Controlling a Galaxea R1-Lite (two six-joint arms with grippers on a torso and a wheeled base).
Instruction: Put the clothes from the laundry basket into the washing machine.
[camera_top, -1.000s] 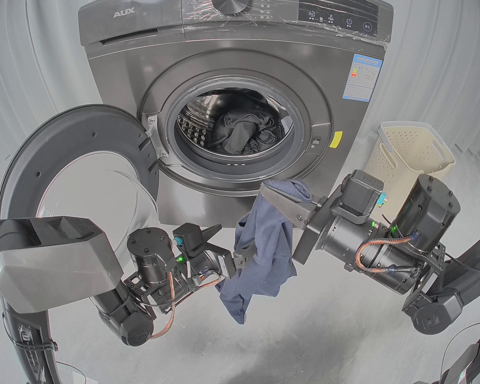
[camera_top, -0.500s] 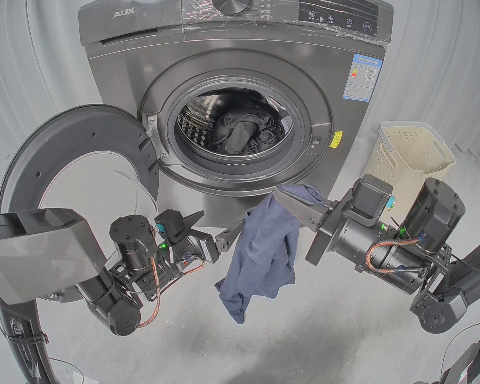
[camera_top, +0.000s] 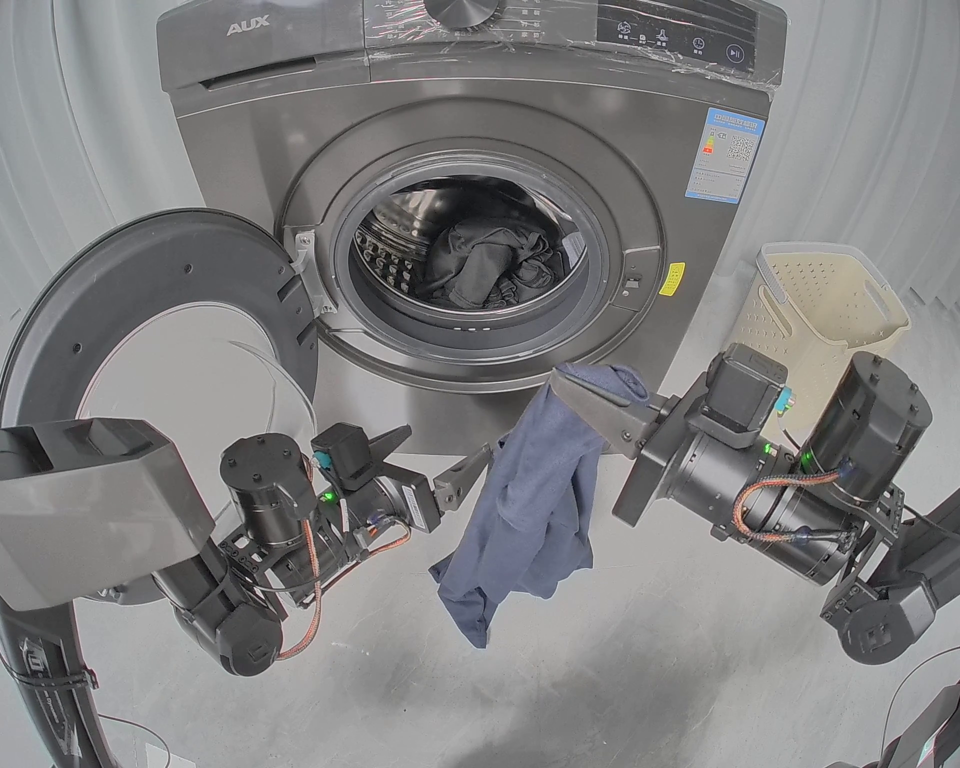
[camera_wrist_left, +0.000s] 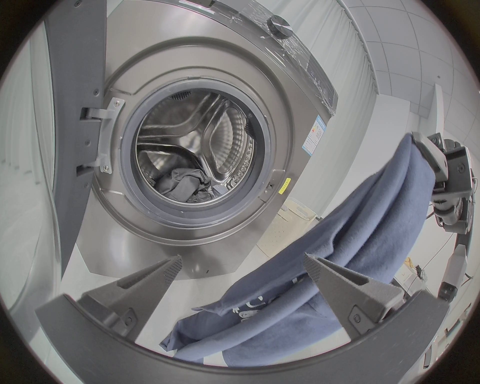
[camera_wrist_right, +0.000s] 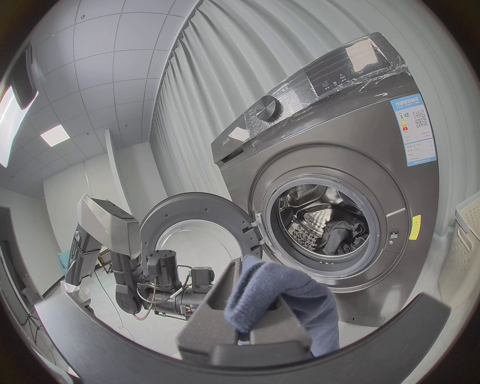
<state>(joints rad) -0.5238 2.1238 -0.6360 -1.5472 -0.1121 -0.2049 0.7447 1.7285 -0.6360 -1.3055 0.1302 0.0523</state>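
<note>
A blue garment (camera_top: 530, 500) hangs by its top from my right gripper (camera_top: 590, 393), which is shut on it just below the washing machine's open drum (camera_top: 470, 250). Its lower part dangles free above the floor. My left gripper (camera_top: 470, 478) stands open just left of the cloth, level with its middle. In the left wrist view the garment (camera_wrist_left: 360, 235) slopes down from the right gripper (camera_wrist_left: 430, 155) behind my open left gripper (camera_wrist_left: 241, 259). Dark clothes (camera_top: 485, 265) lie inside the drum. In the right wrist view the blue cloth (camera_wrist_right: 280, 295) bunches over the shut fingers.
The round door (camera_top: 150, 290) is swung wide open to the left, beside my left arm. A cream laundry basket (camera_top: 820, 300) stands right of the machine, behind my right arm; no clothes show in its visible part. Bare grey floor (camera_top: 620, 660) lies under the garment.
A second ago my left gripper was at the garment's side edge; it has drawn back to the left. My right gripper with the cloth has shifted slightly right.
</note>
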